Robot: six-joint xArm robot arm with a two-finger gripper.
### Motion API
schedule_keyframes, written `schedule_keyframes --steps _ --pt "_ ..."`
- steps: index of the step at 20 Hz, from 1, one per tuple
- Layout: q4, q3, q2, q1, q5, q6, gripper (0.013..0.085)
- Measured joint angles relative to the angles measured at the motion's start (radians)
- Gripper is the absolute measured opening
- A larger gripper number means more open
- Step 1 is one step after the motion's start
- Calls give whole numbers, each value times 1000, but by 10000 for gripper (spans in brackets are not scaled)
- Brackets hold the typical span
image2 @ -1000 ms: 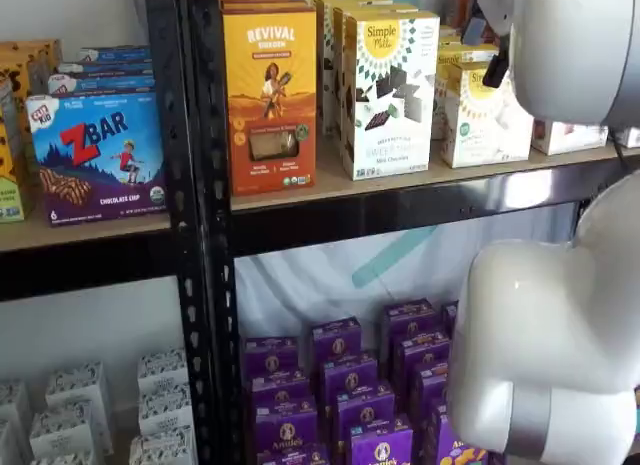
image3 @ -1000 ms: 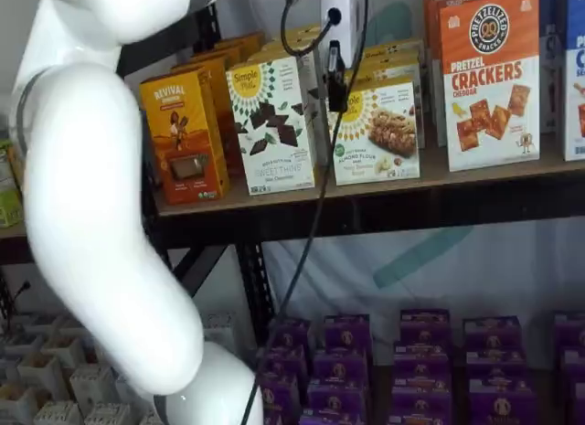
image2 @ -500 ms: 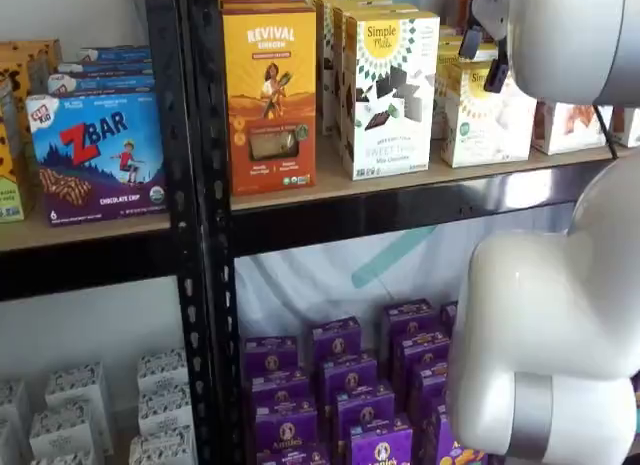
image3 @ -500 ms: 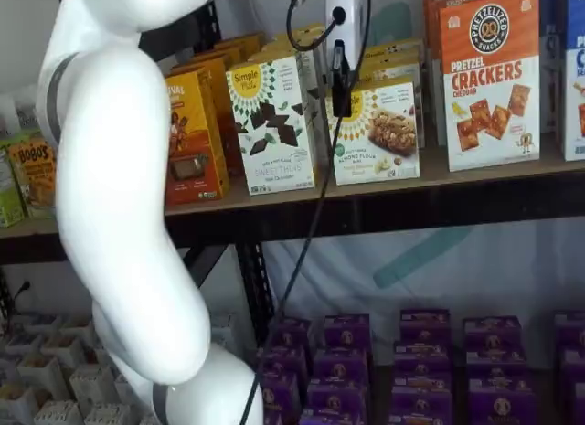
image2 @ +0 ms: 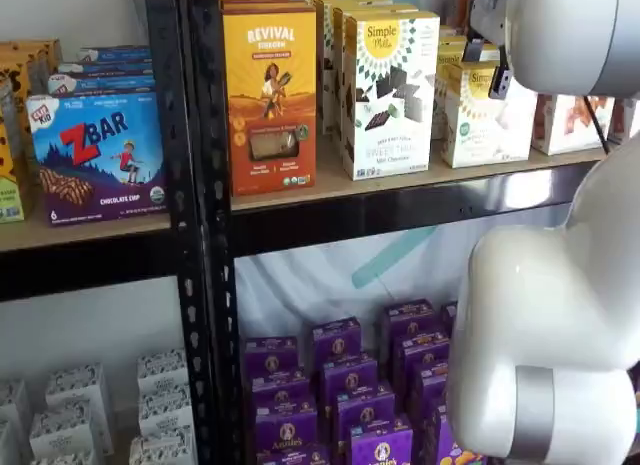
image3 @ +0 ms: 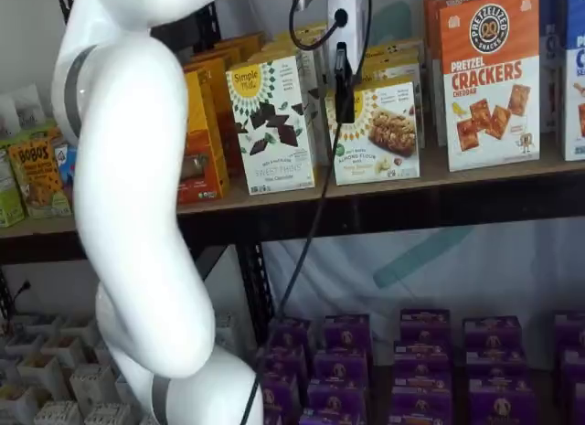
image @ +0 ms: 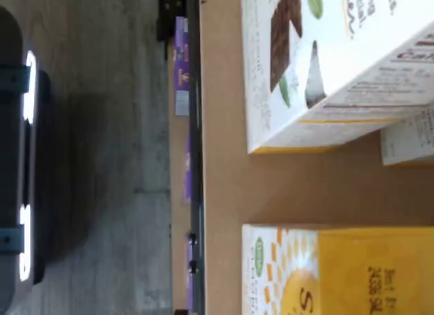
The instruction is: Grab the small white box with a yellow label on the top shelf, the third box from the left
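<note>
Wrist view looks down on the small white box (image: 332,271), its yellow top facing up, standing on the tan board of the top shelf (image: 224,125) beside a taller white box (image: 325,57); light stiff card, I'd judge, best pinched across its narrow sides. Both shelf views show it near the front rail, neighbours close on either side, so room is tight. One black finger of the gripper (image3: 344,82) hangs before it, side-on; it looks spread wide, holding nothing.
</note>
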Motion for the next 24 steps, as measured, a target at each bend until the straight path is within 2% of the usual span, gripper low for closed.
schedule_keyframes --steps 10,21,23,24 --pt "-103 -17 23 46 29 29 850" --pt "-110 -9 25 50 16 31 850" --pt "-107 -12 27 47 19 29 770" --pt "-105 -13 27 46 19 29 770"
